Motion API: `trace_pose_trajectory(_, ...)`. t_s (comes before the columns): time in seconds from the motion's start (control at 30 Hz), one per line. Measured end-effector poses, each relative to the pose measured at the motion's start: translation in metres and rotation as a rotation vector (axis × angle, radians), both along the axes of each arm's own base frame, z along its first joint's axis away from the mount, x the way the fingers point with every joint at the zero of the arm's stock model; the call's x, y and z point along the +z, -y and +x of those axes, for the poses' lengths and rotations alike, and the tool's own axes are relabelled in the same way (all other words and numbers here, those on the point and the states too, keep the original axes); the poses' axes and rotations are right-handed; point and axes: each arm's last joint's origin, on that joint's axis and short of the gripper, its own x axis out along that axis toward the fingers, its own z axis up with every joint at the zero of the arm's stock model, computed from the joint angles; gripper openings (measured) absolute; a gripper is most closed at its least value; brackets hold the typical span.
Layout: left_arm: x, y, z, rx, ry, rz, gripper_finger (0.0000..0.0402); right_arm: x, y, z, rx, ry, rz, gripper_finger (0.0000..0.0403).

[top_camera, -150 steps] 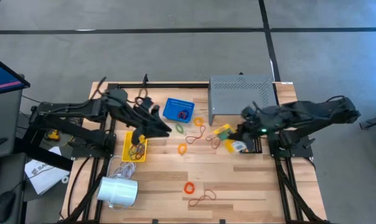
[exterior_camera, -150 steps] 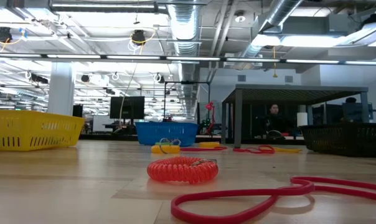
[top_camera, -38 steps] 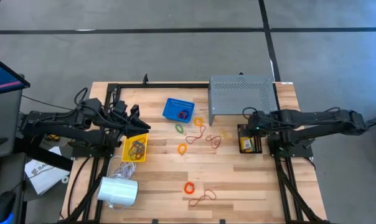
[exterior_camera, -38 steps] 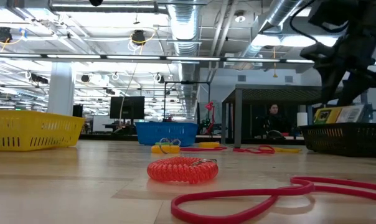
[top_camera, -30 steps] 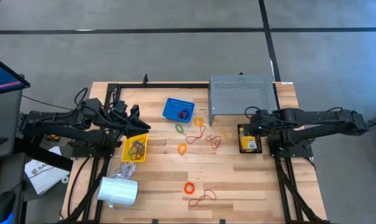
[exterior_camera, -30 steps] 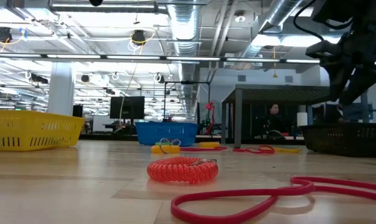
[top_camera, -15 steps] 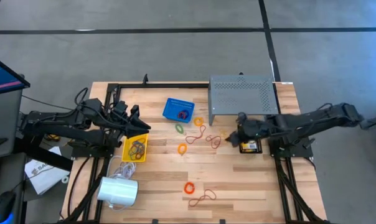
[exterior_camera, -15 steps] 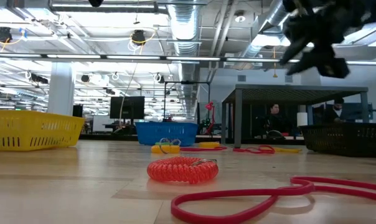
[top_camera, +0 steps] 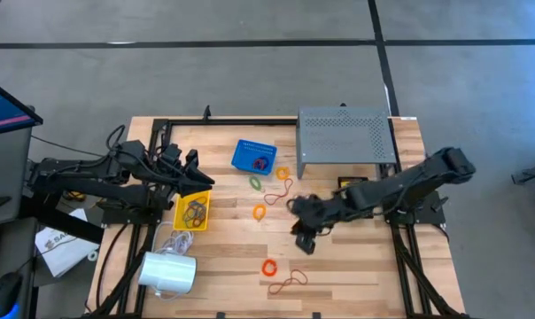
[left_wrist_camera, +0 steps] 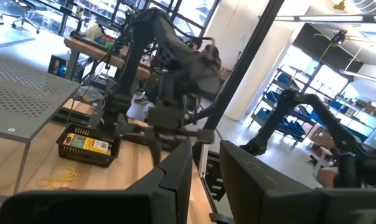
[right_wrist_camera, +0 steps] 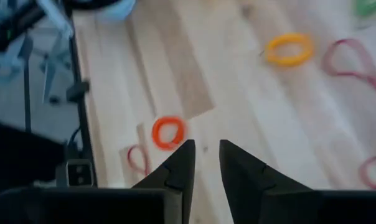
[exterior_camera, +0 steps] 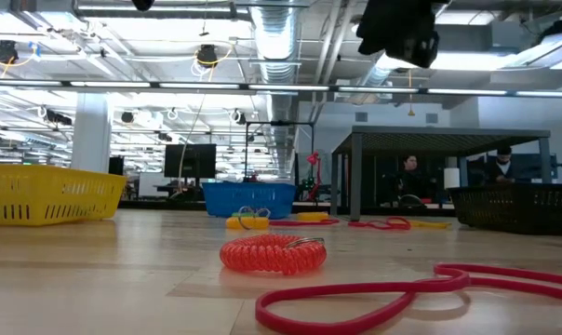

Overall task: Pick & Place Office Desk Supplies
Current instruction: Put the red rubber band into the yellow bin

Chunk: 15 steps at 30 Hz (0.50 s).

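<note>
Rubber bands lie loose over the middle of the tabletop (top_camera: pixel 356 266), and the sorting looks partway through. Furthest left, the left tool (top_camera: pixel 199 180) waits beside the yellow basket (top_camera: pixel 193 212), which already has a few bands in it; its fingers stand a narrow gap apart with nothing between them. Past it sit the blue basket (top_camera: pixel 254 156) and a scatter of green, orange and red-brown bands.

Further right, the right tool (top_camera: pixel 304 239) hangs over bare wood, fingers nearly together and empty. Just ahead of it and a little to one side is the orange coiled band (right_wrist_camera: pixel 168 132), with a thin red-brown band (right_wrist_camera: pixel 137 160) beyond that. Behind the tool, back along its arm, the black basket (left_wrist_camera: pixel 88 144) holds a crayon box (left_wrist_camera: pixel 85 144).

My guess is the arm is reaching for its next band. It would need to spread its fingers, line up over the orange coil, drop to the wood and close.
</note>
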Motion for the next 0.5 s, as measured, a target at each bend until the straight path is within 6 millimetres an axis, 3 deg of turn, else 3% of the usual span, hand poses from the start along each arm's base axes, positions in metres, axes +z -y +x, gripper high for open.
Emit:
trace_pose_trajectory(0.33,-0.005,0.000,0.000,-0.001,-0.037,0.004,0.0078,-0.055,-0.053,0.030,0.146,-0.210,0.130,0.0106)
trace_pose_trajectory(0.5,-0.007,0.000,0.001,0.000,-0.061,0.004,0.0078,-0.068,-0.072,0.041,0.191,-0.233,0.112,0.0116)
